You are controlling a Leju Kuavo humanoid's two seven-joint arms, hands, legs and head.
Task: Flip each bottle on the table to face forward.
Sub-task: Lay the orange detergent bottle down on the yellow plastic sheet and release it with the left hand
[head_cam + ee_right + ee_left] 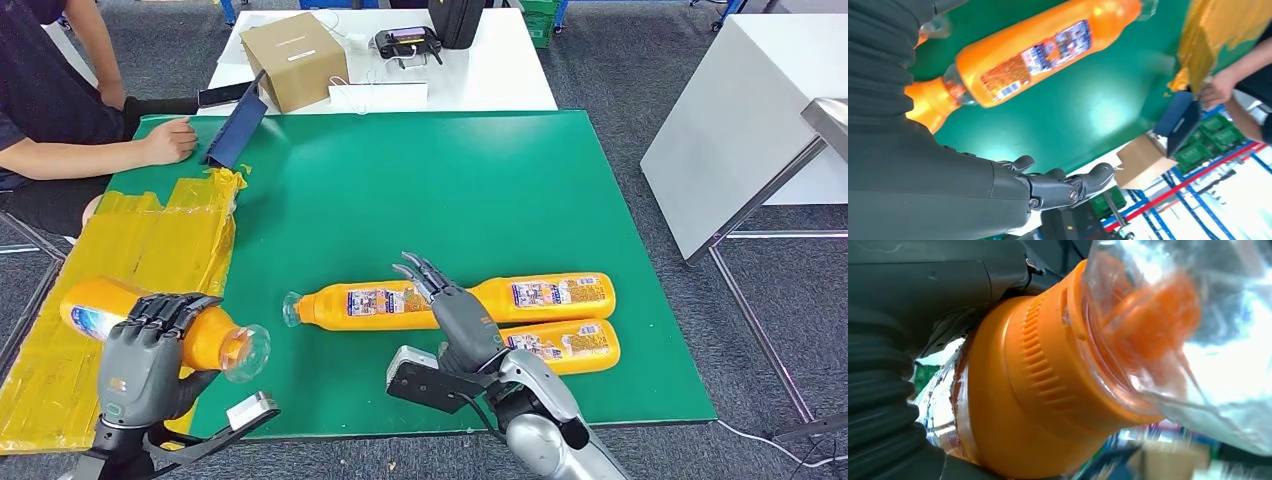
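At the lower left of the head view, the robot's left hand (150, 350) grips an orange plastic bottle with a clear cap (165, 325), its dark fingers wrapped over the bottle's body. This bottle lies across the hand, with the cap toward the centre of the frame, above a patch of yellow tape (150, 245) on the green table (450, 180). In the left wrist view its ribbed orange neck (1048, 370) sits directly beside the grey palm.

At the lower centre, the right hand (450, 310) holds nothing, its fingers straight and apart. It hangs over the middle of three more orange bottles lying flat: one long labelled bottle (365, 303) to the left of the fingers, a second labelled bottle (550, 293) to the right, and a third bottle (565, 345) just below that one.

In the upper left, a person's hand (170, 140) rests on the table beside a dark blue flat panel (235, 130). Behind it stands a brown cardboard box (295, 60) on a white table (490, 70).
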